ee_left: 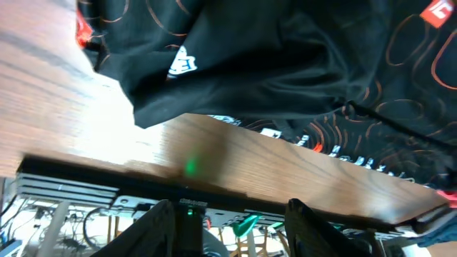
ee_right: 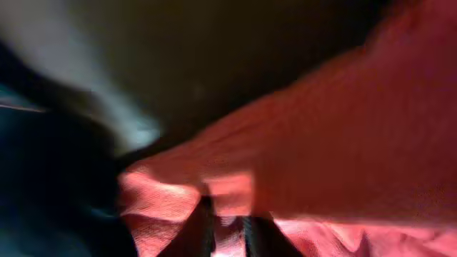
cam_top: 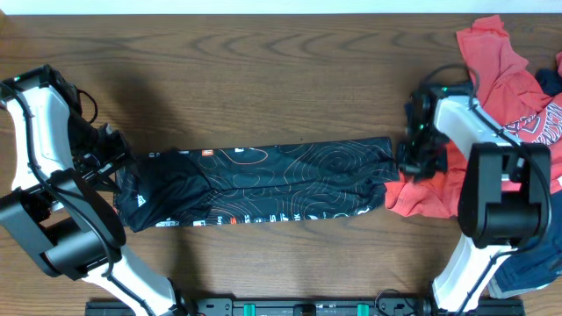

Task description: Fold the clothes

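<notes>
1. I work at a brown wooden table (cam_top: 263,79) with wavy grain lines in it.
2. The black jersey (cam_top: 263,184) lies across the middle of the table as a long strip, from left to right. It has thin wavy lines, orange-red marks and white letters.
3. My left pincer (ee_left: 235,232) is at the left end of the jersey. Its two fingers are spread wide, and nothing is between them.
4. My left camera shows the jersey's edge lying on the wood. The wood shines bright there, and a small green glow (ee_left: 191,168) sits on it.
5. Past the table's edge I see a black rail (ee_left: 71,187) and loose cables (ee_left: 93,225).
6. My right pincer (cam_top: 411,162) is at the right end of the jersey.
7. The red tee (cam_top: 496,61) is heaped at the far right of the table. Part of it reaches under my right arm and touches the jersey's end.
8. My right camera is very blurry. Red cloth fills most of it. The fingers are close together, but I cannot tell if they pinch the cloth.
9. A navy garment (cam_top: 527,268) lies at the near right corner, beside my right arm.
10. A pale strip (cam_top: 263,5) runs beyond the far edge of the table.
</notes>
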You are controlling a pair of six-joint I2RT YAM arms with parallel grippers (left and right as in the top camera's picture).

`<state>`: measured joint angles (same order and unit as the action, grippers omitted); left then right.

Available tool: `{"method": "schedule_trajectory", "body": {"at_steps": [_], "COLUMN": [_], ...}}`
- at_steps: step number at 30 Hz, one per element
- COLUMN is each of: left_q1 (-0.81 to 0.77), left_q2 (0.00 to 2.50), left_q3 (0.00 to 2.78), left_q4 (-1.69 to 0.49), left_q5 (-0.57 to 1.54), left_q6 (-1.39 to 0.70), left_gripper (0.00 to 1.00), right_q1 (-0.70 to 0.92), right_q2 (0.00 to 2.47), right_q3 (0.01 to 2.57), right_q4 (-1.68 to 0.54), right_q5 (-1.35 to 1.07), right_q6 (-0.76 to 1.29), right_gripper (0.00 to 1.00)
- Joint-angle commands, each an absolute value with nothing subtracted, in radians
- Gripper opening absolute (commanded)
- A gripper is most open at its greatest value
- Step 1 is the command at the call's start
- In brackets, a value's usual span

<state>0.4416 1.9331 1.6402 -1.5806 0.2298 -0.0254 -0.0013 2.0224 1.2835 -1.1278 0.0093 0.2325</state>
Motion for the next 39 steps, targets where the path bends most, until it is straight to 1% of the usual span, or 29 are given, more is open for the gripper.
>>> {"method": "schedule_trajectory", "body": {"at_steps": [1, 4, 8, 10, 12, 15, 17, 19, 23, 28, 30, 35, 37, 39], "left_q1": [0.444, 0.436, 0.409, 0.392, 0.371, 0.329, 0.3, 0.27, 0.218, 0.17, 0.163, 0.162, 0.162, 0.162], "left_q2": [1.908, 1.908, 1.908, 1.908, 1.908, 1.908, 1.908, 1.908, 1.908, 1.908, 1.908, 1.908, 1.908, 1.908], "left_q3": [1.633, 1.633, 1.633, 1.633, 1.633, 1.633, 1.633, 1.628, 1.59, 1.461, 1.403, 1.301, 1.285, 1.279], "left_q4": [-1.574, -1.561, -1.528, -1.51, -1.492, -1.457, -1.427, -1.367, -1.242, -1.095, -1.036, -0.909, -0.884, -0.874], "left_q5": [0.254, 0.258, 0.262, 0.262, 0.27, 0.337, 0.34, 0.339, 0.337, 0.261, 0.249, 0.249, 0.249, 0.249], "left_q6": [-0.02, -0.02, -0.019, -0.019, -0.019, 0.015, 0.013, -0.029, -0.07, -0.17, -0.209, -0.223, -0.223, -0.223], "left_gripper": [0.52, 0.52, 0.55, 0.56, 0.57, 0.62, 0.67, 0.68, 0.68, 0.69, 0.73, 0.74, 0.73, 0.68], "right_q1": [-0.072, -0.148, -0.248, -0.27, -0.274, -0.265, -0.254, -0.242, -0.215, -0.207, -0.207, -0.207, -0.207, -0.207], "right_q2": [2.031, 2.027, 1.996, 1.98, 1.961, 1.933, 1.915, 1.903, 1.901, 1.901, 1.901, 1.901, 1.901, 1.901], "right_q3": [1.234, 1.235, 1.246, 1.251, 1.251, 1.251, 1.251, 1.251, 1.251, 1.251, 1.251, 1.251, 1.251, 1.251], "right_q4": [-1.14, -1.175, -1.17, -1.156, -1.137, -1.124, -1.108, -1.088, -1.072, -1.073, -1.073, -1.077, -1.078, -1.078], "right_q5": [0.121, 0.209, 0.163, 0.065, -0.064, -0.269, -0.377, -0.449, -0.472, -0.467, -0.467, -0.467, -0.467, -0.467], "right_q6": [0.337, 0.419, 0.411, 0.314, 0.179, 0.001, -0.062, -0.089, -0.091, -0.091, -0.092, -0.091, -0.091, -0.091], "right_gripper": [0.09, 0.1, 0.14, 0.17, 0.23, 0.3, 0.32, 0.34, 0.34, 0.34, 0.34, 0.34, 0.34, 0.33]}}
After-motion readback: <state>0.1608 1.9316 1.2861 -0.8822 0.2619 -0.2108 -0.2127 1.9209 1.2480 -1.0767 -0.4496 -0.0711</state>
